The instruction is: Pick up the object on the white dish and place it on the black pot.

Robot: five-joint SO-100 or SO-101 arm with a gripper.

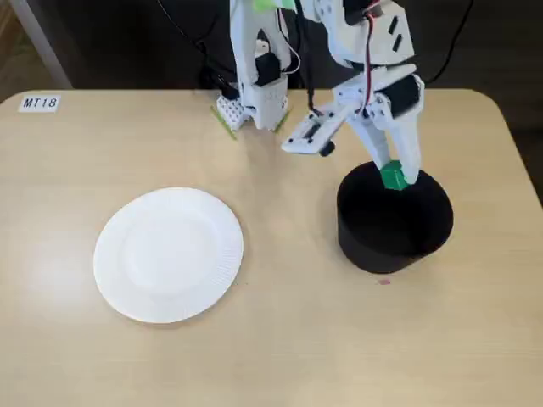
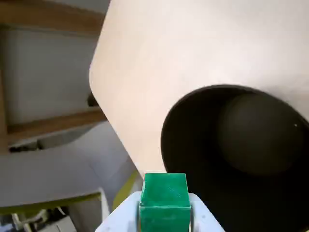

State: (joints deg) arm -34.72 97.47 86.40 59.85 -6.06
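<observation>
A small green block (image 1: 393,177) is held between my white gripper's (image 1: 395,178) fingers, just above the far rim of the black pot (image 1: 395,225). In the wrist view the green block (image 2: 164,199) sits between the two white fingers (image 2: 116,220) at the bottom edge, with the open black pot (image 2: 241,159) right beyond it. The pot looks empty inside. The white dish (image 1: 169,254) lies empty on the left of the table, far from the gripper.
The arm's white base (image 1: 254,85) stands at the table's back edge, with cables behind it. A label reading MT18 (image 1: 40,103) is stuck at the back left corner. The table's right edge (image 1: 522,170) lies close to the pot.
</observation>
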